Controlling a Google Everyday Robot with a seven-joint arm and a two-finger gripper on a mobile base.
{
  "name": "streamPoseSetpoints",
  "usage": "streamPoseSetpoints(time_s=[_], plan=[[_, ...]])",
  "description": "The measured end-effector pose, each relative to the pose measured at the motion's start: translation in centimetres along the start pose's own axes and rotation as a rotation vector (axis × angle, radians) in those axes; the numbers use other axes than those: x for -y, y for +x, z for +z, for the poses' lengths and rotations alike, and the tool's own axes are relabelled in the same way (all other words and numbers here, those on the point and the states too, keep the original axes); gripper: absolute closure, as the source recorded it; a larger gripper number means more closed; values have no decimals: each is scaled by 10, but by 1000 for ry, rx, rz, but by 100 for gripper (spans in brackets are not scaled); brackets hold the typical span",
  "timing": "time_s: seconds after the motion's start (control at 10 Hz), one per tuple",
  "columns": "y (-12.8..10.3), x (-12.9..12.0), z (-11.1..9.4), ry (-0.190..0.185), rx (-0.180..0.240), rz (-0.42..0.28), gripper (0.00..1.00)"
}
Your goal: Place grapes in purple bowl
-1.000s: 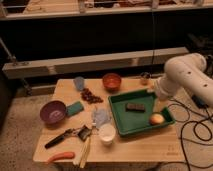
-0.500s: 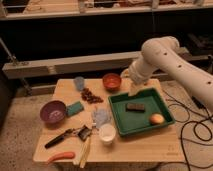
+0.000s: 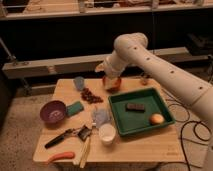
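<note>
One gripper (image 3: 111,81), released, hovered near the bench's (image 3: 148,149) far edge, beside grapes (image 3: 91,95).
Off-centre descent could scatter them away from purple bowl (image 3: 53,111).

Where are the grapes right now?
In the camera view the grapes lie left of the green tray, between the blue cup and green sponge; the gripper hangs right of them, over the orange-red bowl.

Gripper (image 3: 112,83), centre frame, blurred, hides most of orange bowl (image 3: 118,86). Arm (image 3: 170,75) cut off at right edge. Brown obj (image 3: 145,78) behind tray (image 3: 114,113): too small to ID.
</note>
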Motion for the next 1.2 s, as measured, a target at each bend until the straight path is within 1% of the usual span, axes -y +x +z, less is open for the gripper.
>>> streamPoseSetpoints(time_s=[0.1,0.2,0.3,0.5,0.8,0.9,1.0,1.2], plan=[[-7,14,19,4,-2,-7,35],[-11,29,41,5,-18,-7,35],[-12,35,50,5,-27,-7,35],[-10,35,51,6,-30,-3,35],[-12,36,52,4,-28,-6,35],[-8,34,50,-8,-37,8,35],[-3,31,56,-26,-42,26,35],[6,25,75,-47,-45,74,35]])
